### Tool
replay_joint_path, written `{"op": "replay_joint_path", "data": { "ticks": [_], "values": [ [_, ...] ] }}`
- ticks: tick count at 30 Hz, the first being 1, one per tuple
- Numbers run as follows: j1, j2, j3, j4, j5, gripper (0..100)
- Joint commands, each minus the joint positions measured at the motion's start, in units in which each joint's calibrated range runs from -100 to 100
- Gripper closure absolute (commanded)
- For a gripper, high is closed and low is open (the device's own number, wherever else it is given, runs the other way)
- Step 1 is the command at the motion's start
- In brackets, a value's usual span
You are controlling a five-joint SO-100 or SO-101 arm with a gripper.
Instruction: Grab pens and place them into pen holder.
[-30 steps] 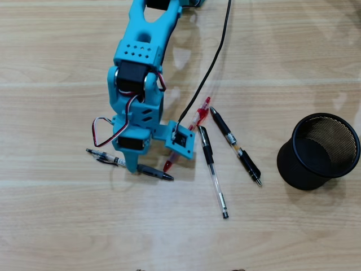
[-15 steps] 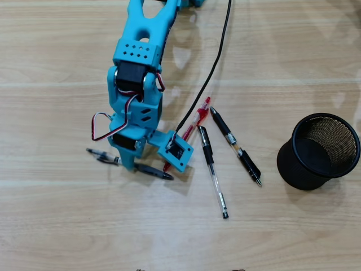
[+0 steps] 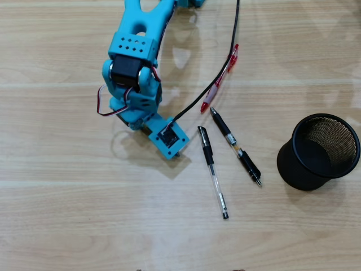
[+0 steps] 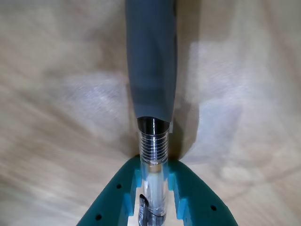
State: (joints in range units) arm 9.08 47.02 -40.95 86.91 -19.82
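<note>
In the wrist view my teal gripper (image 4: pixel 154 176) is shut on a pen (image 4: pixel 151 70) with a grey grip, a ribbed metal ring and a clear barrel, held close over the wooden table. In the overhead view the arm's wrist camera mount (image 3: pixel 169 138) covers the gripper and this pen. Three more pens lie on the table to its right: a clear pen with a black cap (image 3: pixel 212 170), a black pen (image 3: pixel 235 145) and a red pen (image 3: pixel 220 83). The black mesh pen holder (image 3: pixel 293 169) stands upright at the right and looks empty.
A black cable (image 3: pixel 225 62) runs from the wrist camera up across the red pen and off the top edge. The blue arm (image 3: pixel 135 62) fills the upper left. Bare wooden table (image 3: pixel 84 214) lies along the front and left.
</note>
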Motion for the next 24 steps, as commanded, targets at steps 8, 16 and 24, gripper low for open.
{"op": "replay_joint_path", "data": {
  "ticks": [8,16,24],
  "values": [
    [-1.5,-27.8,-14.0,0.2,-2.3,98],
    [-22.0,-32.5,-13.1,-31.7,-18.9,98],
    [-37.8,-25.7,23.6,-90.0,-32.8,98]
  ]
}}
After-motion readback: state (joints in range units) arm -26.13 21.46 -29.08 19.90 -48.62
